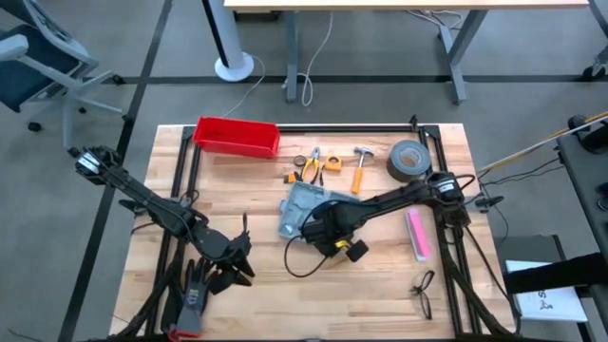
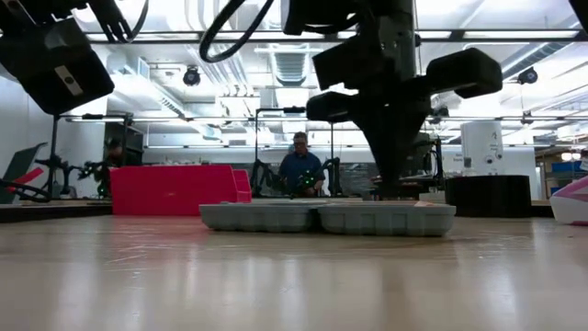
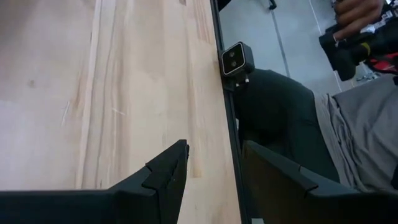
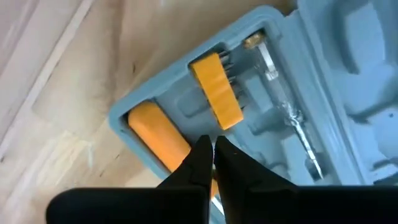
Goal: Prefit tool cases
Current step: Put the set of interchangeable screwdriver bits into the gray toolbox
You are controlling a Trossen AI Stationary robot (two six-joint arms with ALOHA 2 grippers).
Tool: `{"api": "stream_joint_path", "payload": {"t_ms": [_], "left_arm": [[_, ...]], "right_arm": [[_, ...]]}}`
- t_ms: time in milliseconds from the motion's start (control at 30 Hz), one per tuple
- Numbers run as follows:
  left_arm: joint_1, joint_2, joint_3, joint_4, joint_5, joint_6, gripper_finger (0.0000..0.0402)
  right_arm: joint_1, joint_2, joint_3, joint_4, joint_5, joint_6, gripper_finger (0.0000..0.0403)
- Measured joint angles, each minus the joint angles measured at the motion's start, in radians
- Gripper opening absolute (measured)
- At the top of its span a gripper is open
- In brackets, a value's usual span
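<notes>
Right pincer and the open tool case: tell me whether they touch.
Cannot tell. In the right wrist view the shut right pincer overlaps an orange tool in the tool case, but no view shows contact or a gap plainly.

The open tool case (image 1: 300, 211) lies mid-table with the right gripper (image 1: 319, 231) low over it, blocking approach from the right. Behind it, pliers (image 1: 309, 166), a hammer (image 1: 361, 168) and a tape roll (image 1: 409, 160) crowd the far side, the red bin (image 1: 237, 136) the far left. Bare wood (image 1: 256, 190) stays open between bin and case. The left gripper (image 1: 231, 265) and a glove (image 1: 193, 299) occupy the near left edge.
</notes>
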State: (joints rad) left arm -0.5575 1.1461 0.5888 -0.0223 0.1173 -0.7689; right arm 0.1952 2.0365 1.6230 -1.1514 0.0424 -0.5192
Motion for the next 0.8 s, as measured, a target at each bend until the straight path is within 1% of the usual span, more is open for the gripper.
{"api": "stream_joint_path", "payload": {"t_ms": [133,367,500,633,800], "left_arm": [[0.0,0.0,0.0,0.0,-0.001,0.0,0.0162],[0.0,0.0,0.0,0.002,-0.002,-0.004,0.0162],[0.0,0.0,0.0,0.007,-0.002,-0.004,0.0162],[0.0,0.0,0.0,0.006,-0.002,-0.007,0.0162],[0.0,0.0,0.0,0.006,-0.002,-0.008,0.0162]], "right_arm": [[0.001,0.004,0.0,0.055,-0.022,-0.08,0.002],[-0.012,0.043,-0.001,0.087,-0.016,-0.118,0.0096],[-0.015,0.063,-0.002,0.095,-0.016,-0.139,0.0128],[-0.015,0.076,-0.009,0.109,-0.017,-0.174,0.0143],[-0.031,0.075,-0.042,0.145,-0.028,-0.215,0.0138]]}}
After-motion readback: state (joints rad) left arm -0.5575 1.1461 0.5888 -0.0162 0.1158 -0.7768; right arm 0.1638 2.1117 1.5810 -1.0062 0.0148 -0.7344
